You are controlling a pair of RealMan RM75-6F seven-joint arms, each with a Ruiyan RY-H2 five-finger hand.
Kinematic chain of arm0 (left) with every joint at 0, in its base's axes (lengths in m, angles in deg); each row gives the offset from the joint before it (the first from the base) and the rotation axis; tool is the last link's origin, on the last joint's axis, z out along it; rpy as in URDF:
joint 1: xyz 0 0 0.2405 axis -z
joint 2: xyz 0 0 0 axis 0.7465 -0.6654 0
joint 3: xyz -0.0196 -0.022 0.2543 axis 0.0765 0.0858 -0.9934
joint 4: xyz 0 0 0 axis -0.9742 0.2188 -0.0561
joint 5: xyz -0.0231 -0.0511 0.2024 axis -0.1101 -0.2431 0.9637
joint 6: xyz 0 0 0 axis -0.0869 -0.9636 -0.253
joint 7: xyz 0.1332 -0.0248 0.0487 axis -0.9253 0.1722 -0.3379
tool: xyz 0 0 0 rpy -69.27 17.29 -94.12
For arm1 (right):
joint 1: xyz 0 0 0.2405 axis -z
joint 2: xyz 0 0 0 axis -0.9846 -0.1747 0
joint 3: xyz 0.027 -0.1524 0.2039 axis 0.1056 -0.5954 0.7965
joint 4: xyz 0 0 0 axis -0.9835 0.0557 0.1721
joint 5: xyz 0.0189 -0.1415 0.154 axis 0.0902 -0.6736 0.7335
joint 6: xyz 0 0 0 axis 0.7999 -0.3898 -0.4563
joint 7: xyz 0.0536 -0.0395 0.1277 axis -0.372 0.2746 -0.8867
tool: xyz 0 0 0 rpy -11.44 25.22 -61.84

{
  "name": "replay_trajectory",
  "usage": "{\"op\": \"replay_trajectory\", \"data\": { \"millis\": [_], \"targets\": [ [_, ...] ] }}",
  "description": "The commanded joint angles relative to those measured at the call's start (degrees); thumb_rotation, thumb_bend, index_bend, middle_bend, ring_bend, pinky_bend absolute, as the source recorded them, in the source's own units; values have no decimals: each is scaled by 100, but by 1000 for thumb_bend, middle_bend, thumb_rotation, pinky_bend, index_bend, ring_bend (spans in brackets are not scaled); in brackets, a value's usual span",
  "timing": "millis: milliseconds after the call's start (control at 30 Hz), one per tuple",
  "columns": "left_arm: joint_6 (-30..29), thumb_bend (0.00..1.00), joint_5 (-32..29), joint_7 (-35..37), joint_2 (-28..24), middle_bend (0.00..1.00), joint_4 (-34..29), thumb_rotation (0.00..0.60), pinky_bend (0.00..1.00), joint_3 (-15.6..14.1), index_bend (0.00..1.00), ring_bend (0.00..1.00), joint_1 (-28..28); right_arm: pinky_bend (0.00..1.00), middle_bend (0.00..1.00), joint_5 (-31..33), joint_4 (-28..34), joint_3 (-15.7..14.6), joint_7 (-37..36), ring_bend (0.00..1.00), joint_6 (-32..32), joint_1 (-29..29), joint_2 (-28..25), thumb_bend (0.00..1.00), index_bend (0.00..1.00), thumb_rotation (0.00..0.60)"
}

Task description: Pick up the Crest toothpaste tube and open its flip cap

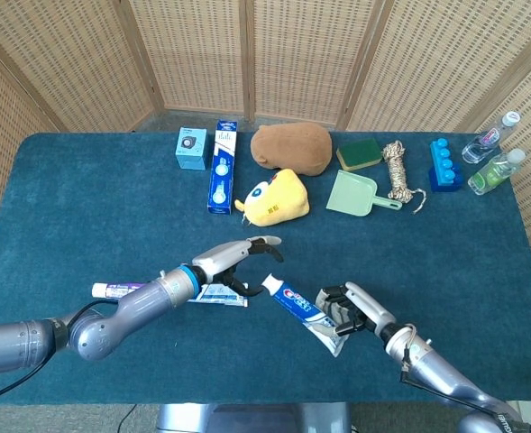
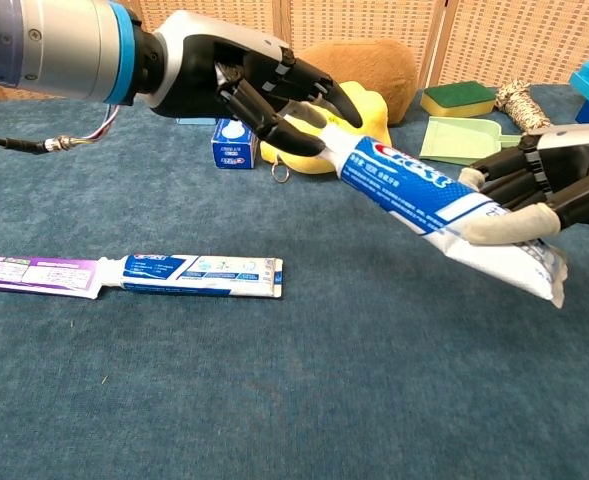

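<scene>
Above the blue desk (image 1: 85,207), near its front edge, my right hand (image 1: 351,308) holds the Crest toothpaste tube (image 2: 444,215) clear of the cloth, my fingers (image 2: 514,228) wrapped around its crimped tail end so the tube slants up and across toward my left side. The white flip cap (image 1: 270,284) is the leading tip. My left hand (image 2: 249,80) hangs right at that tip with nothing in it, its fingers spread and slightly curled; in the chest view they overlap the cap, so I cannot tell whether a fingertip touches it or sits just short.

As I judge it, the pick-up is done and I am at the start of the opening step: the cap looks closed. Next I need to bring a fingertip or thumb of my left hand under the lip of the lid and pry it back on its hinge, while my right hand keeps the tube steady. Because I grip far from the cap, the soft tube may bend or swing away under a push, so the pry should be small and light.

Lying flat on the desk beneath my left arm is a second, flattened tube (image 2: 199,274) with a purple one (image 2: 34,272) beside it; neither is my target.
</scene>
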Motion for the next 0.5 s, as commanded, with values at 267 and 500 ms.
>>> {"op": "replay_trajectory", "data": {
  "millis": [267,500],
  "targets": [
    [-42,343,145,257,92,87,120,600,89,-45,310,0,112,766,755,-37,-6,-17,-194,732,-18,-80,-39,499,997,600],
    [-119,371,205,386,92,111,147,600,95,-62,384,3,158,766,754,-86,-27,-69,-314,732,-18,-95,-59,499,997,600]
  ]
}}
